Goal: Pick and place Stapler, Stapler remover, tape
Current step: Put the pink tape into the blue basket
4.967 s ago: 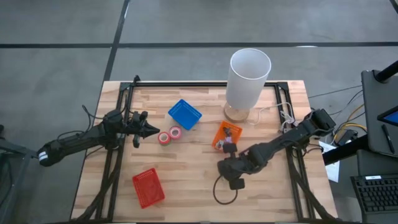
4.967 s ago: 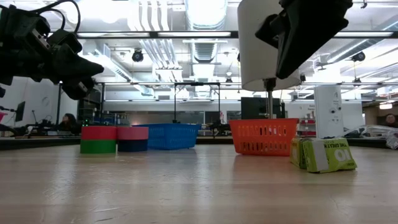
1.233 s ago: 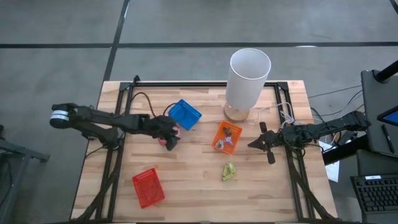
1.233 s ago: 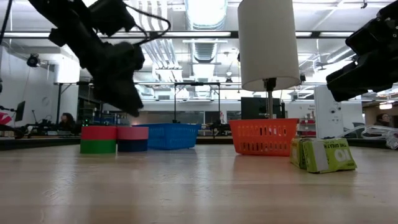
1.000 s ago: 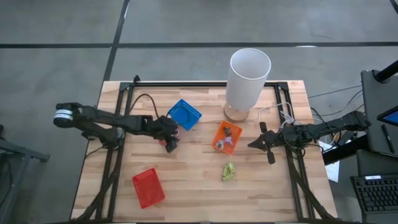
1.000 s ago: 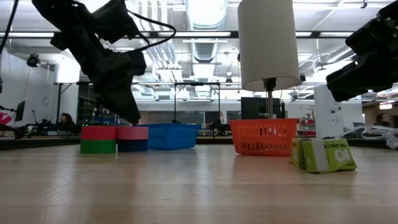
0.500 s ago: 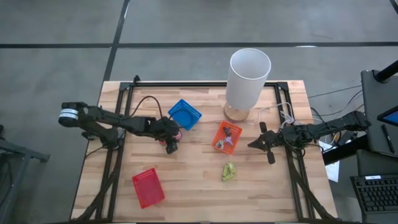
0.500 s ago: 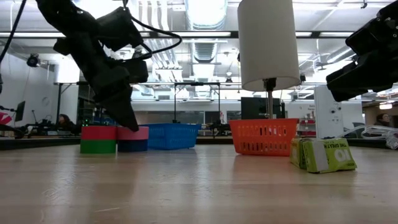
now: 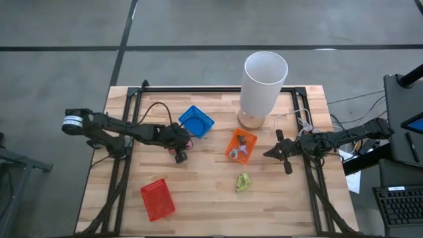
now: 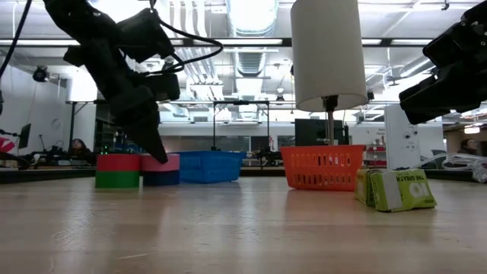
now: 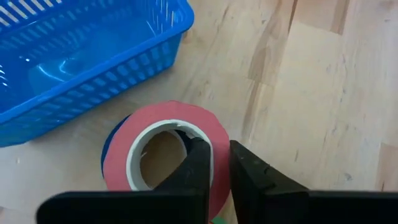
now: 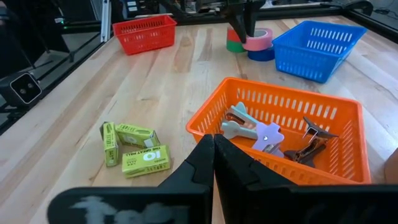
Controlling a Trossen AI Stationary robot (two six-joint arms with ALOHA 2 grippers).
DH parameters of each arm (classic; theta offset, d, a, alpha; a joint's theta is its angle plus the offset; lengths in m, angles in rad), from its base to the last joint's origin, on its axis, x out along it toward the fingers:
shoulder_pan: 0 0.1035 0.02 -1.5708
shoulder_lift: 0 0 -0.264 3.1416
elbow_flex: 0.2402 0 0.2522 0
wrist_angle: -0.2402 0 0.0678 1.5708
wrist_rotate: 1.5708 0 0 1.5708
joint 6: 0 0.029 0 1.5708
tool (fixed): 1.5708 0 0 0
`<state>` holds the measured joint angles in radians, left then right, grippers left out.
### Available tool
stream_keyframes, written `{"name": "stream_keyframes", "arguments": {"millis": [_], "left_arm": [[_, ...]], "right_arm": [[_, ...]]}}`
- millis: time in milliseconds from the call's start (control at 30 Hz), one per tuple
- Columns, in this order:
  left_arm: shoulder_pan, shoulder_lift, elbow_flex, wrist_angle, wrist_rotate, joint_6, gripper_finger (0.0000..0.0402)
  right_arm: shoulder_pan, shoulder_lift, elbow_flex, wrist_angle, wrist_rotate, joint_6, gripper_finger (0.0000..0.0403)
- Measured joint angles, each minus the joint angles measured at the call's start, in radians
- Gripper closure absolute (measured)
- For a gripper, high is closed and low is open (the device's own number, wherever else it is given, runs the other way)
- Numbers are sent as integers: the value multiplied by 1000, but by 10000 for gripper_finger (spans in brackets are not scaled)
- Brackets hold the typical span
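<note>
The pink tape roll (image 11: 163, 163) lies flat on a dark blue roll (image 10: 161, 179), next to the blue basket (image 11: 81, 56). A red roll on top of a green roll (image 10: 118, 172) rests on the table beside them. My left gripper (image 11: 221, 163) comes down on the pink roll and is shut on its wall; in the high view the gripper (image 9: 180, 153) hides most of the rolls. My right gripper (image 12: 212, 152) is shut and holds nothing. It hovers over the table's right part (image 9: 269, 153), beside the orange basket (image 9: 240, 145). My left gripper pinches the pink roll's wall (image 11: 219, 149) on the side away from the blue basket. One finger (image 11: 198, 163) stands inside the open centre and the other (image 11: 244, 171) outside. The fingers slant down from above. The roll lies flat on the blue roll beneath it.
The orange basket (image 12: 280, 134) holds staple removers. Green staple boxes (image 9: 242, 182) lie near the table's middle. A red basket (image 9: 157, 198) sits at the near left, and a tall white cylinder (image 9: 264, 82) stands at the far edge. Bare wood lies between the baskets.
My left gripper has come down onto the pink roll, and one finger now reaches into its open centre. The rolls have stayed about where they were.
</note>
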<state>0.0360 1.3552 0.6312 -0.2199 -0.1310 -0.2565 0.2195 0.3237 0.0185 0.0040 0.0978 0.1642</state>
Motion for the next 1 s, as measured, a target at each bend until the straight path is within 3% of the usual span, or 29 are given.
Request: {"name": "stream_keyframes", "arguments": {"millis": [367,567,767,1000], "left_arm": [[-8,-151,9,-54,45,16,344],[-3,-221,76,-31,-17,54,360],[42,-176,172,-23,-202,4,344],[133,-48,247,-28,-197,-21,349]], "right_arm": [[0,0,0,0,0,0,394],[0,0,0,0,0,0,394],[0,0,0,0,0,0,394],[0,0,0,0,0,0,394]]}}
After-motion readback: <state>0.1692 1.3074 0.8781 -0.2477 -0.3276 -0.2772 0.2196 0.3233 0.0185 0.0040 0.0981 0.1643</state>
